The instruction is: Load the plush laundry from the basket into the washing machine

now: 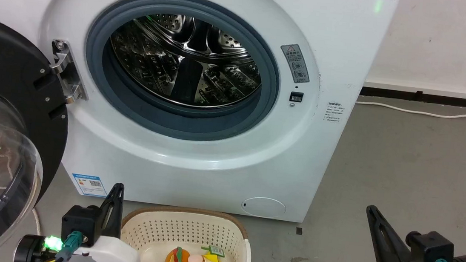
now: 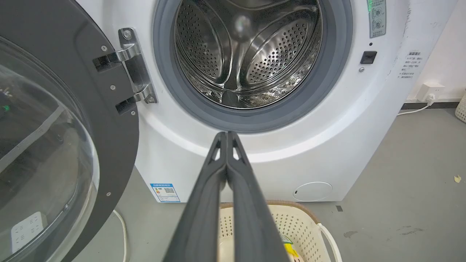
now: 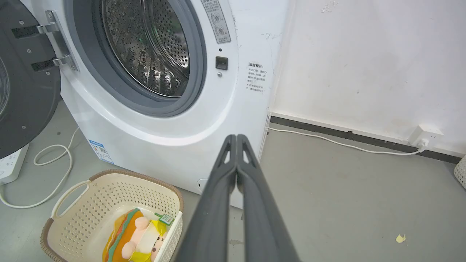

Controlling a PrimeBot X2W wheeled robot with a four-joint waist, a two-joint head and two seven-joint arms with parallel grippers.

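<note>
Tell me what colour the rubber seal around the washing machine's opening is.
Grey. The rubber seal shows best in the head view.

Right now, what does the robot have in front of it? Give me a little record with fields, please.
washing machine: white, front-loading
door: swung open to the left
drum: steel, nothing seen inside
basket: just in front of the washing machine
plush laundry: two soft toys, lying in the basket
left claw: shut, holding nothing
right claw: shut, holding nothing

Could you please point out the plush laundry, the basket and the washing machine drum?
plush laundry (image 3: 146, 234), right wrist view, on the doll's white band.
basket (image 3: 120, 196), right wrist view, on its perforated far wall.
washing machine drum (image 1: 150, 56), head view, on its steel wall.
</note>
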